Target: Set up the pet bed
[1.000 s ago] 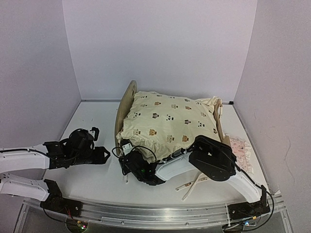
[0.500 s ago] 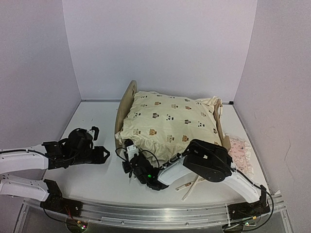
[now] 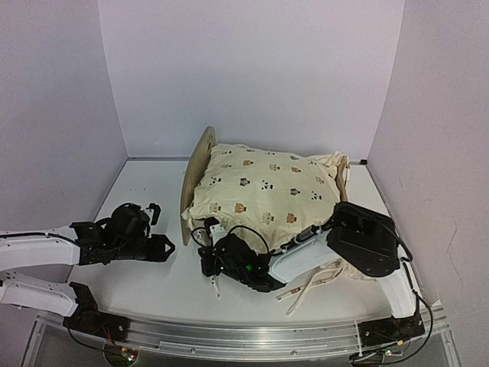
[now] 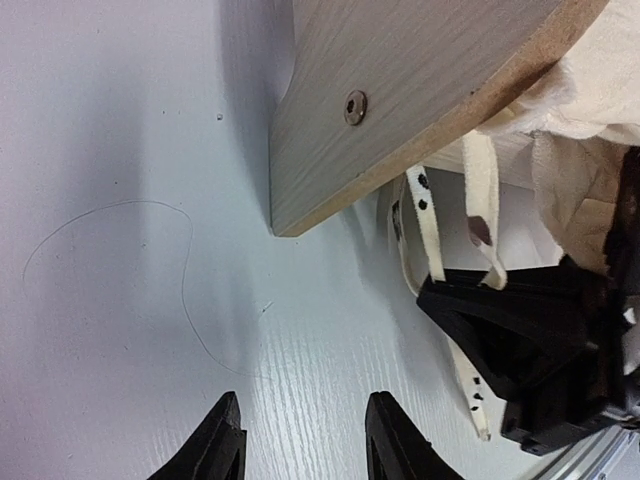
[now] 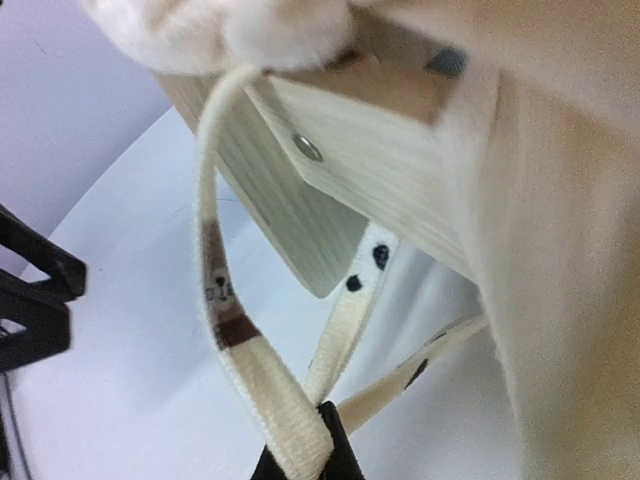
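so the pet bed point(image 3: 200, 155) sits toward the back middle of the counter point(image 3: 145, 191), with the cream animal-print cushion point(image 3: 263, 191) piled on top of it. the right gripper point(image 5: 300, 462) is pinched tight on a cushion tie point(image 5: 228, 335) right by the near corner of the headboard point(image 5: 290, 210), and the tie loops up from there toward the cushion. my guess is it's holding the tie to get it round the frame and fasten the cushion down. the left gripper point(image 4: 300, 440) hangs low over the counter just beside that same corner, spread apart and holding nothing, probably ready to take a loose end. no brand, label or readable writing anywhere, just little animal prints on the fabric.
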